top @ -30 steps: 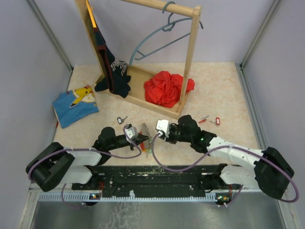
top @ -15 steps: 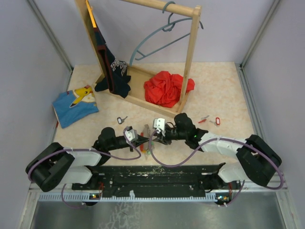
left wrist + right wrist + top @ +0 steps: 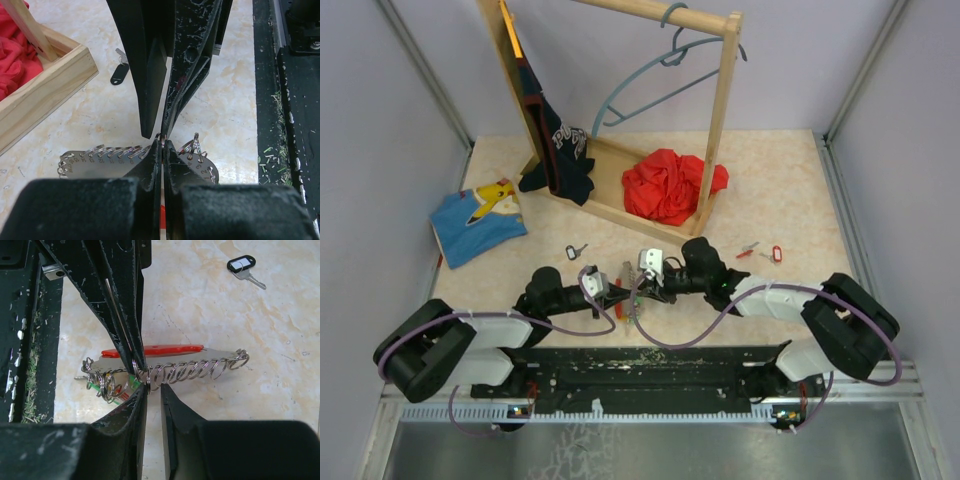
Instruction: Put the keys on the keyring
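The keyring (image 3: 165, 348), a red strap on a silver plate with a row of rings (image 3: 195, 371), is held up off the table between both grippers (image 3: 626, 298). Green and red tabs (image 3: 102, 390) hang at its front end. My left gripper (image 3: 163, 141) is shut on one ring at the plate's edge (image 3: 100, 162). My right gripper (image 3: 154, 390) faces it tip to tip, jaws narrowly open, with a ring touching the left fingertip (image 3: 142, 392). A black-headed key (image 3: 242, 265) lies apart (image 3: 119, 73) (image 3: 577, 251). Two red-headed keys (image 3: 761, 251) lie to the right.
A wooden rack (image 3: 620, 205) with a red cloth (image 3: 665, 185), a dark shirt (image 3: 555, 150) and a blue hanger (image 3: 650, 85) stands behind. A blue shirt (image 3: 478, 222) lies at the left. The black base rail (image 3: 640, 365) runs close in front of both grippers.
My right arm has slid left until its fingertips meet the left gripper at the keyring, and its jaws have narrowed. The left gripper has stayed shut in place.
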`<state>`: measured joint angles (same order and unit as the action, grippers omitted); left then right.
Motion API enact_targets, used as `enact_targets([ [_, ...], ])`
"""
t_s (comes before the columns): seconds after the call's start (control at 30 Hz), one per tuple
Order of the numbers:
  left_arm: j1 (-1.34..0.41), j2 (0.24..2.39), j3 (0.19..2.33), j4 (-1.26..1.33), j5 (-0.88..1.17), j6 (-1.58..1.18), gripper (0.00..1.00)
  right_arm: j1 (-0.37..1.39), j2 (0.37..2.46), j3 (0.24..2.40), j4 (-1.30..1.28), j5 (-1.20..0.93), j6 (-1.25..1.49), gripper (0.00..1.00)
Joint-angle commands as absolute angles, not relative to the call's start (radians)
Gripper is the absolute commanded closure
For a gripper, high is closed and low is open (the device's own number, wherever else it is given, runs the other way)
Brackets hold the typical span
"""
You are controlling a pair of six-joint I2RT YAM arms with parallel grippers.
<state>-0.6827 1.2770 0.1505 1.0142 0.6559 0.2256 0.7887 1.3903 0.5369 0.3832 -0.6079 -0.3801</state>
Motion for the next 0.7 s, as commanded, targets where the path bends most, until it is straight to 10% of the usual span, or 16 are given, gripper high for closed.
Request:
enact_targets([
  [0.0,-0.680,1.259,0.144,1.056,0.683,0.235,1.00,0.782,1.393,0.570,0.453,-0.638,-0.371,0.84],
  [0.27,-0.680,1.261,0.143,1.053,0.692,0.244,1.00,0.783,1.371,0.571,0.430,-0.617,-0.383,1.00],
  [0.43,-0.680,1.244,0.134,1.070,0.745,0.249,0.74,0.783,1.337,0.550,0.476,-0.581,-0.370,1.00],
  [0.67,-0.680,1.216,0.119,1.096,0.772,0.234,0.65,0.781,1.304,0.540,0.496,-0.555,-0.367,1.00],
])
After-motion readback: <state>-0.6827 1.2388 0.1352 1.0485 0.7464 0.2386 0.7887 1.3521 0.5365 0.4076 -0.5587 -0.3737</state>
